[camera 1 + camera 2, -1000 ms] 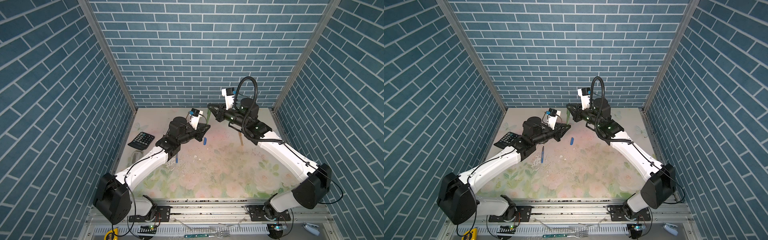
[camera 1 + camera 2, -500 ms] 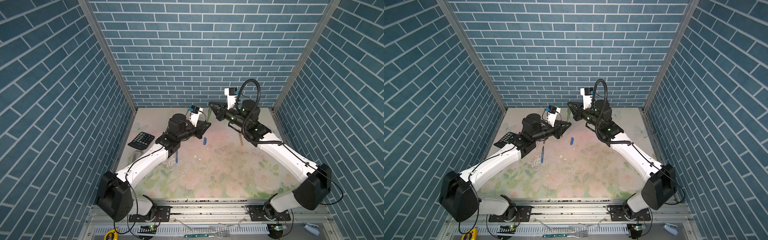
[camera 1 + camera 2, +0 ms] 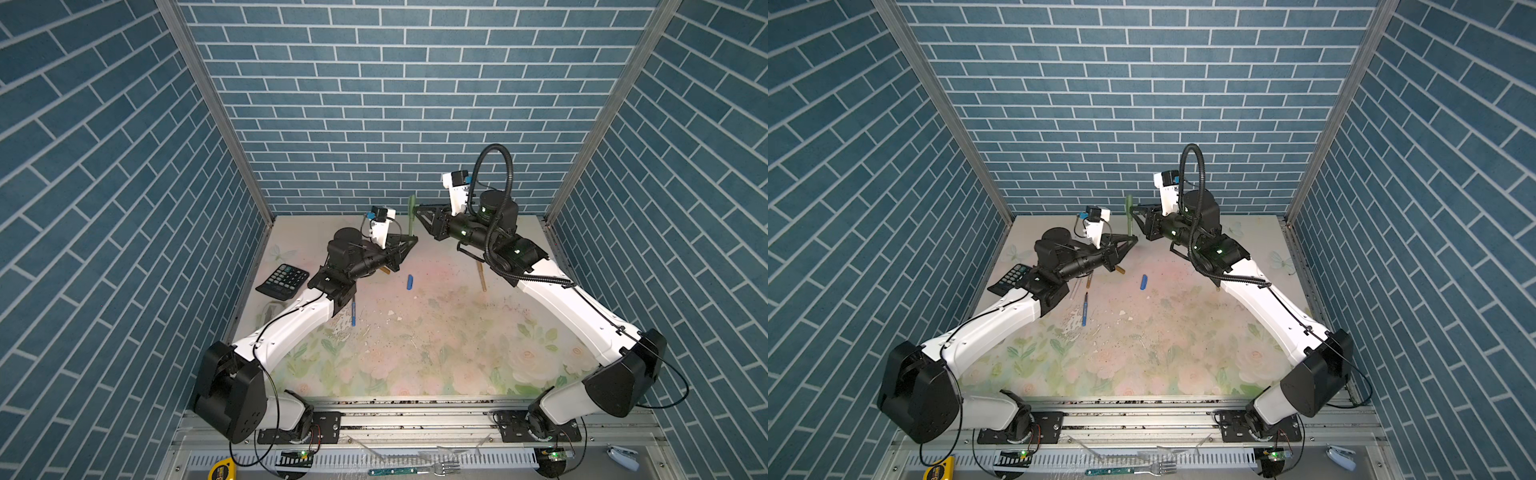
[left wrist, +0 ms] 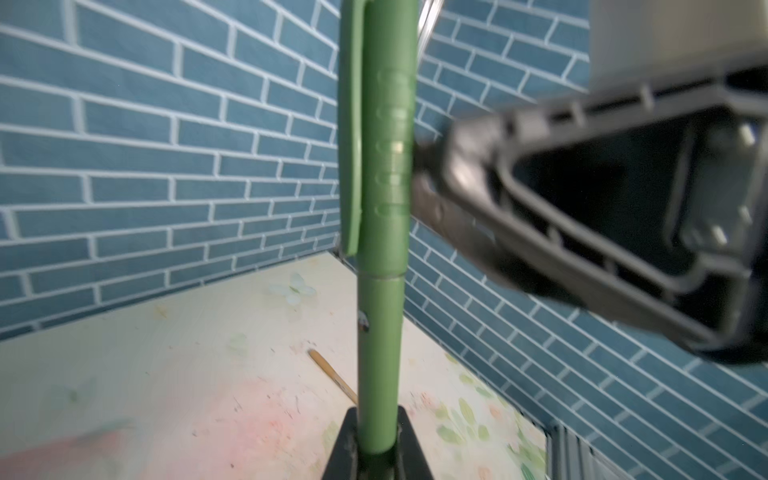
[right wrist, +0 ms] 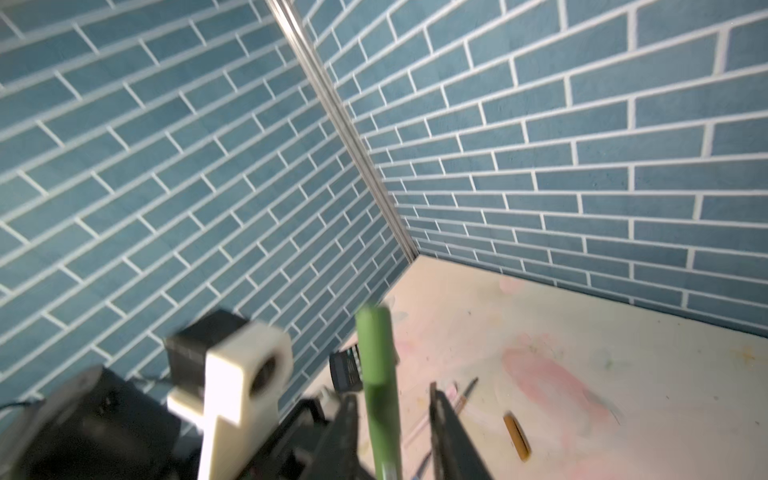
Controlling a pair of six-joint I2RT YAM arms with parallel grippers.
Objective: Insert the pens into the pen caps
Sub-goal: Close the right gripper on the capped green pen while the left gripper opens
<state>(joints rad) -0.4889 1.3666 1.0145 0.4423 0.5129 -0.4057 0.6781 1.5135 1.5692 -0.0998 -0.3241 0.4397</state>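
The left tool (image 4: 376, 451) is clamped on the lower end of the green pen (image 4: 380, 345), holding it upright above the worktop (image 4: 166, 374) with its green cap (image 4: 386, 166) seated on top. The right tool (image 5: 392, 399) stands part open, jaws either side of the cap, gripping nothing.

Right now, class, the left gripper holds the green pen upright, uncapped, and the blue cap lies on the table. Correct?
No: the green pen is capped; the left wrist view shows the green cap seated on it. The left gripper does hold it upright, and the blue cap lies on the table.
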